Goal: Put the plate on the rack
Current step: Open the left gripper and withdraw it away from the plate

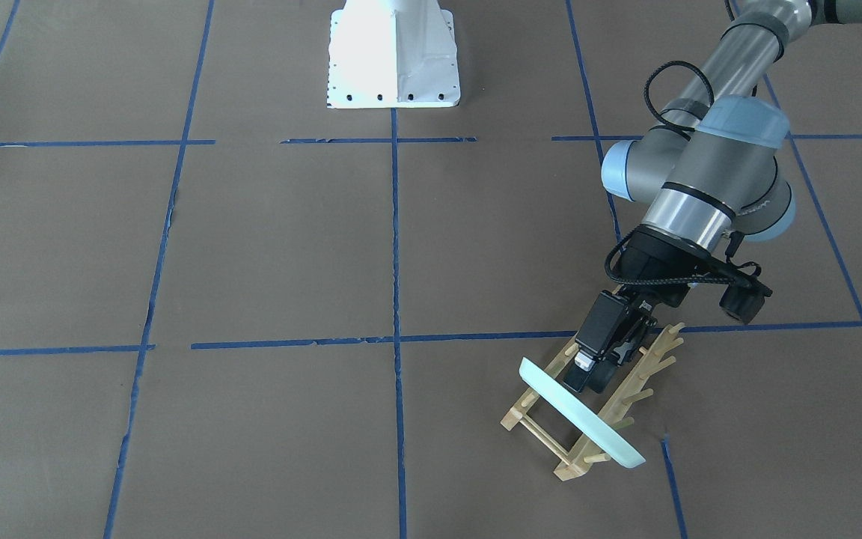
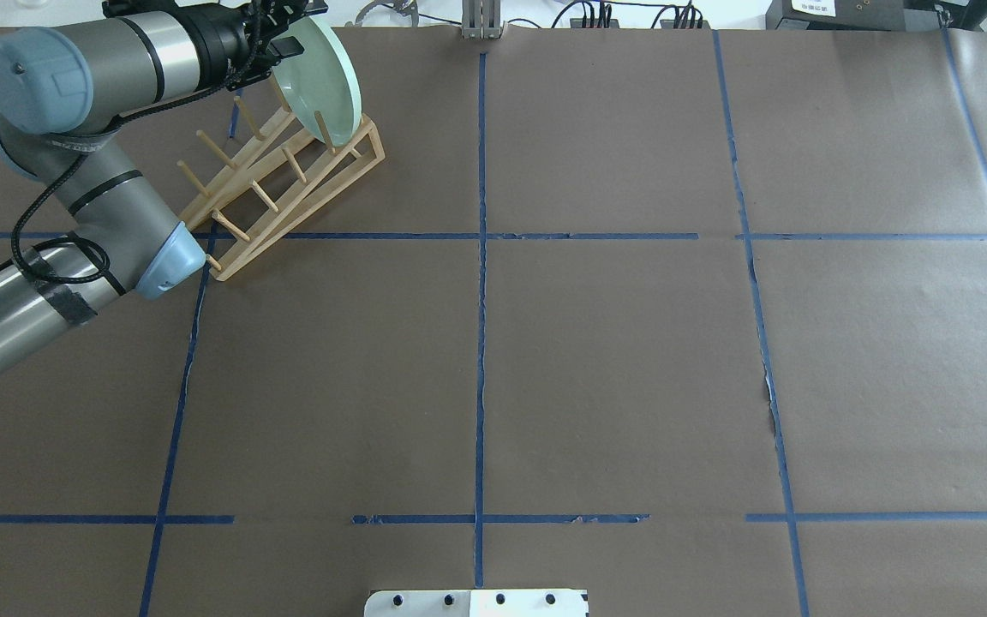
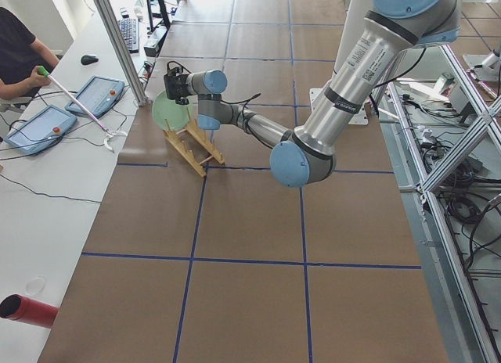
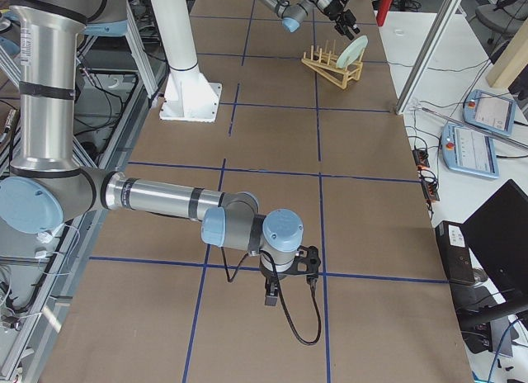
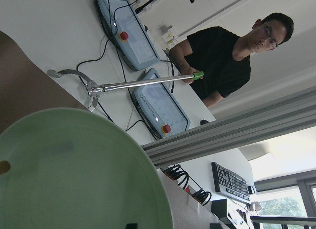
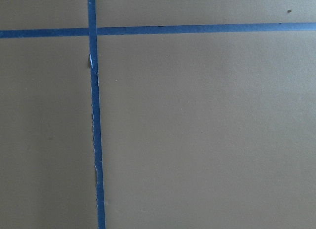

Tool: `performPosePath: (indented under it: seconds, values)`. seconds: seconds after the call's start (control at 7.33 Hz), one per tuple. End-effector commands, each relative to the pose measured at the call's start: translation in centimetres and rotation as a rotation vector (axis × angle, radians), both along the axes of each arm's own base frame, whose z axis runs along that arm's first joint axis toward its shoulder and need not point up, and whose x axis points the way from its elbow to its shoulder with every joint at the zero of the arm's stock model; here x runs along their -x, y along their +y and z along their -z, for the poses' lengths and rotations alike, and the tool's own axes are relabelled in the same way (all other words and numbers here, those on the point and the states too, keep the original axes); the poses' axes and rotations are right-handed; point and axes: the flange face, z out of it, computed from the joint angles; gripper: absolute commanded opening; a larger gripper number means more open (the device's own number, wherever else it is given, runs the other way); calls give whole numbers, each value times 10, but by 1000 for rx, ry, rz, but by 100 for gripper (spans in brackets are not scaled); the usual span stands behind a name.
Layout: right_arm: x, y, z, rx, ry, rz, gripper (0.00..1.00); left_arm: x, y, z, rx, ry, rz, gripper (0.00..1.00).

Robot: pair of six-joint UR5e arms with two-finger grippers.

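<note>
The pale green plate (image 1: 610, 438) stands on edge between the pegs at the far end of the light-wood rack (image 1: 569, 468). Both show in the overhead view, plate (image 2: 322, 81) and rack (image 2: 314, 201). My left gripper (image 1: 584, 374) sits on the robot's side of the plate's upper rim, close to it, jaws apart, holding nothing. It also shows in the overhead view (image 2: 288, 38). The plate (image 5: 74, 174) fills the lower left of the left wrist view. My right gripper (image 4: 271, 299) hangs over bare table near the front; I cannot tell if it is open.
The white robot base (image 1: 393, 56) stands midway along the table's edge. Blue tape lines grid the brown table. An operator (image 5: 227, 56) with a grabber stick sits beyond the far edge by two teach pendants (image 3: 39, 128). A red cylinder (image 3: 27, 310) lies on the side bench.
</note>
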Motion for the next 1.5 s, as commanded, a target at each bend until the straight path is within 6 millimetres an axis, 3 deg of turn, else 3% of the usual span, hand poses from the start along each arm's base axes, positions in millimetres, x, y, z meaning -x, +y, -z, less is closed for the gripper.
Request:
performPosePath:
  seconds: [0.0, 0.14, 0.41, 0.55, 0.68, 0.82, 0.95, 1.09, 1.23, 1.36]
  values:
    - [0, 0, 0, -1, 0, 0, 100, 66, -11, -4, 54, -71, -154, 99]
    - [0, 0, 0, -1, 0, 0, 100, 113, -6, -13, 39, -162, -253, 99]
    - [0, 0, 0, 1, 0, 0, 100, 195, -3, -69, 91, -331, -382, 99]
    - [0, 0, 0, 1, 0, 0, 100, 218, -6, -106, 100, -468, -424, 99]
    - [0, 0, 0, -1, 0, 0, 100, 229, 5, -153, 114, -589, -502, 99]
    - [0, 0, 0, -1, 0, 0, 100, 249, 10, -182, 81, -690, -559, 99]
    - [0, 0, 0, -1, 0, 0, 100, 282, 7, -206, 67, -813, -612, 99]
    - [0, 0, 0, 1, 0, 0, 100, 317, 35, -256, 35, -1012, -704, 99]
    - [0, 0, 0, 1, 0, 0, 100, 374, 64, -299, 2, -1070, -735, 99]
    - [0, 1, -1, 2, 0, 0, 100, 395, 102, -340, -6, -1050, -781, 99]
